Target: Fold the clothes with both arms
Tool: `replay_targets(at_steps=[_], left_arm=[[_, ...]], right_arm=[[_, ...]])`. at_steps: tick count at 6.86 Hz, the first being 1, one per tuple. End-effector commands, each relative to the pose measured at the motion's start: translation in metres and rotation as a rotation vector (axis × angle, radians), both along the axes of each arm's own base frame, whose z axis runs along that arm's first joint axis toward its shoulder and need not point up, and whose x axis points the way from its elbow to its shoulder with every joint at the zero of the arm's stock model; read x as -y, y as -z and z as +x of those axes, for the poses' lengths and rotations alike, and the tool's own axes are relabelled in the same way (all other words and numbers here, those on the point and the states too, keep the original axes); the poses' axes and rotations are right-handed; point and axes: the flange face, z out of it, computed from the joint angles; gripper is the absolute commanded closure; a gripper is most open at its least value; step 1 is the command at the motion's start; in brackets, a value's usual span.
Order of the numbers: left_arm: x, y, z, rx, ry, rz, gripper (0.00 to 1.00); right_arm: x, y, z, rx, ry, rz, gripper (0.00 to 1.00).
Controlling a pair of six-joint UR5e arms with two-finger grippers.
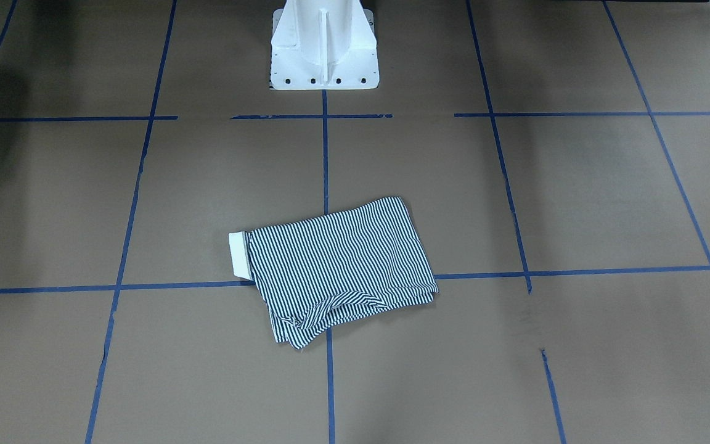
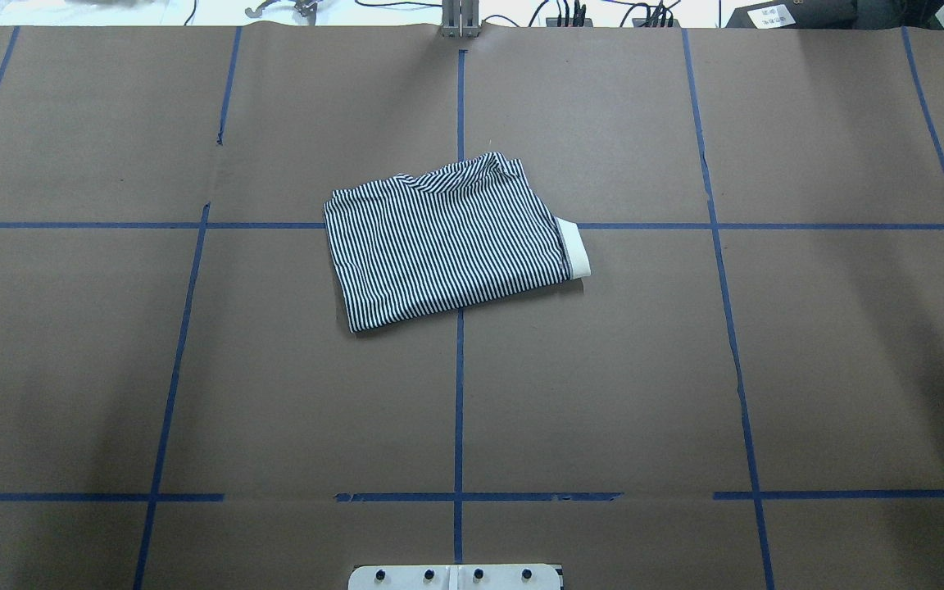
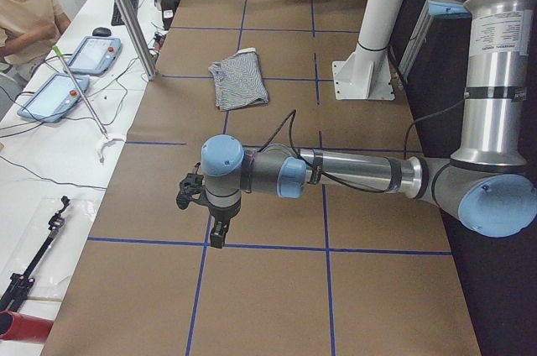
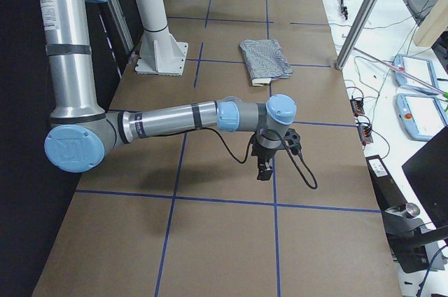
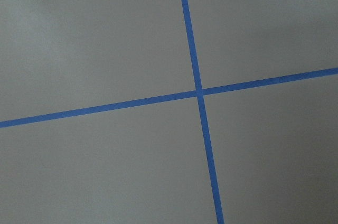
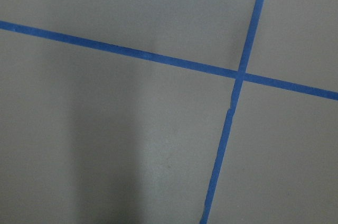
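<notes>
1. Your left gripper point(image 3: 217, 237) hangs over bare brown table point(image 3: 277, 289), out toward the robot's left end from the white pedestal base point(image 3: 362, 79). It holds nothing and touches nothing. From this side view alone you cannot tell how far its fingers are spread.
2. Same story for the right gripper point(image 4: 264, 173). It hangs out toward the other end from that base, nothing in it, with the finger gap unreadable at this angle.
3. Both wrist cameras give you only brown paper and crossing blue tape lines point(image 5: 198, 93), with no cloth near either hand.
4. Further out, the striped polo shirt point(image 2: 447, 242) lies straight out in front of the pedestal base, well apart from both grippers. It is folded to a compact rectangle, with the cream collar point(image 2: 577, 254) poking out at one end.
5. Its edge farthest from the base is rumpled, and an under-layer peeks out point(image 1: 296, 327).
6. Call it the closing stage: folds look laid, hands off.
7. If you go on, bring both grippers in from their sides and pinch that far edge to square it.
</notes>
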Motion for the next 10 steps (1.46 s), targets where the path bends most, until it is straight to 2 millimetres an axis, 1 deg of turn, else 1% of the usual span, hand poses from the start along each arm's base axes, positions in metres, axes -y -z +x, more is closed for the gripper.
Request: replay_targets(at_steps=[1, 2, 3, 4, 5, 6, 7, 8, 9, 10], left_arm=[[0.009, -0.002, 0.001, 0.0, -0.004, 0.003, 0.0], [0.014, 0.004, 0.001, 0.0, -0.003, 0.011, 0.0], [0.014, -0.002, 0.001, -0.002, -0.004, -0.003, 0.0], [0.015, 0.008, 0.0, -0.002, -0.002, 0.014, 0.0], [0.016, 0.019, 0.001, 0.0, 0.0, 0.037, 0.0], [0.016, 0.012, 0.002, -0.005, -0.001, 0.022, 0.0], [0.015, 0.008, 0.005, -0.046, -0.006, 0.008, 0.0], [0.016, -0.02, 0.006, -0.067, -0.008, -0.05, 0.0], [0.014, -0.034, 0.008, -0.102, -0.008, -0.085, 0.0], [0.01, -0.033, 0.009, -0.112, -0.008, -0.093, 0.0]], right_arm=[[-0.006, -0.024, 0.0, 0.006, -0.001, -0.047, 0.0], [-0.011, -0.029, 0.009, 0.049, -0.027, -0.022, 0.0], [-0.016, -0.033, 0.023, 0.054, -0.055, -0.016, 0.0], [-0.031, -0.046, 0.042, 0.059, -0.093, -0.039, 0.0], [-0.051, -0.059, 0.056, 0.1, -0.129, -0.051, 0.0], [-0.069, -0.071, 0.058, 0.1, -0.13, -0.019, 0.0], [-0.073, -0.076, 0.058, 0.101, -0.127, 0.027, 0.0], [-0.073, -0.078, 0.058, 0.1, -0.127, 0.03, 0.0], [-0.073, -0.078, 0.058, 0.1, -0.126, 0.033, 0.0], [-0.075, -0.075, 0.058, 0.102, -0.126, 0.039, 0.0]])
